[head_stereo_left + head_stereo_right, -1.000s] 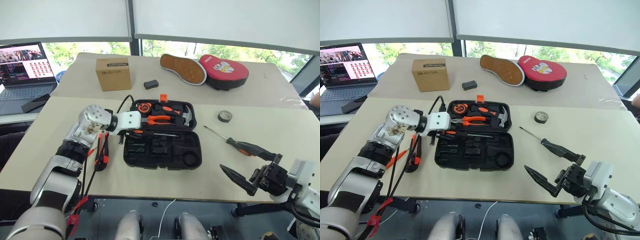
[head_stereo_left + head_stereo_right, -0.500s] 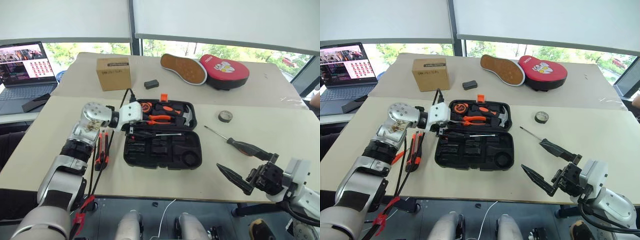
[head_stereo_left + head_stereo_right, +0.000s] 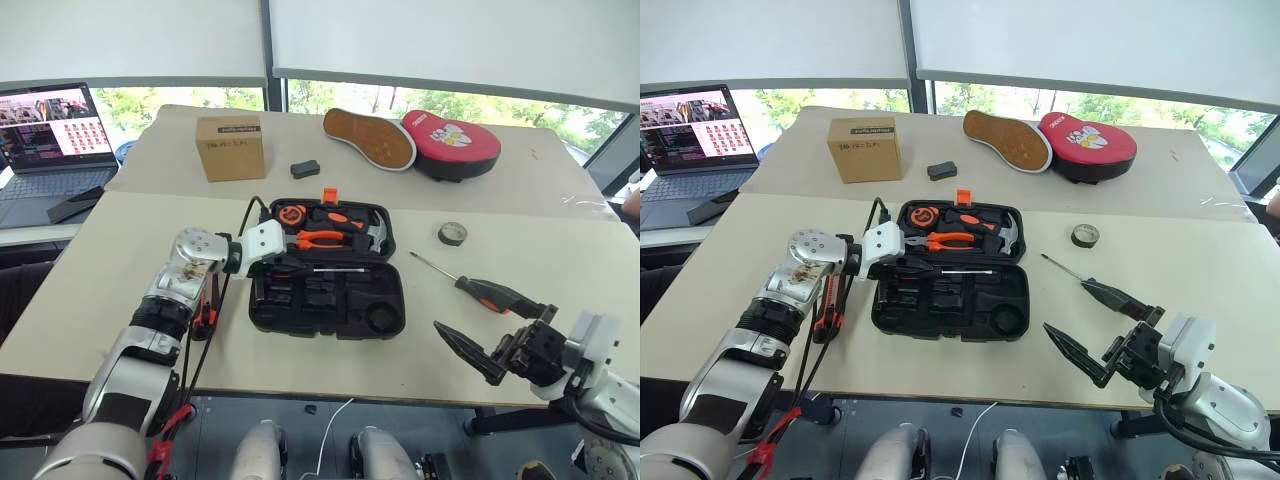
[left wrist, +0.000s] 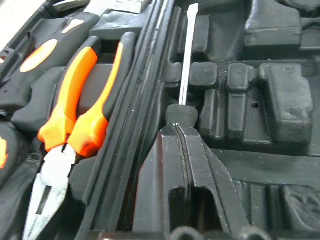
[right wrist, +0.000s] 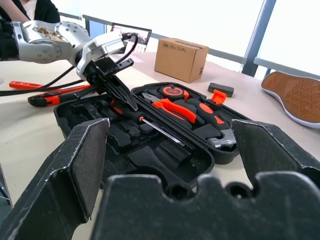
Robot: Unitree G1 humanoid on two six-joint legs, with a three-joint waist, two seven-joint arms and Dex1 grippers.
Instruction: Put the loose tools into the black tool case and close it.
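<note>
Nearest us, our right gripper (image 5: 170,127) gaped wide and empty, while farther off our left gripper (image 4: 176,131), open a moment earlier, had shut empty at the handle of the released screwdriver (image 4: 186,60), now lying in the black tool case (image 3: 398,300) along its hinge, tip pointing right.

A beige table (image 3: 90,260) carries the open black tool case (image 3: 328,268) at centre, a screwdriver (image 3: 480,290) and tape roll (image 3: 451,233) right, a cardboard box (image 3: 230,147) upper left.
</note>
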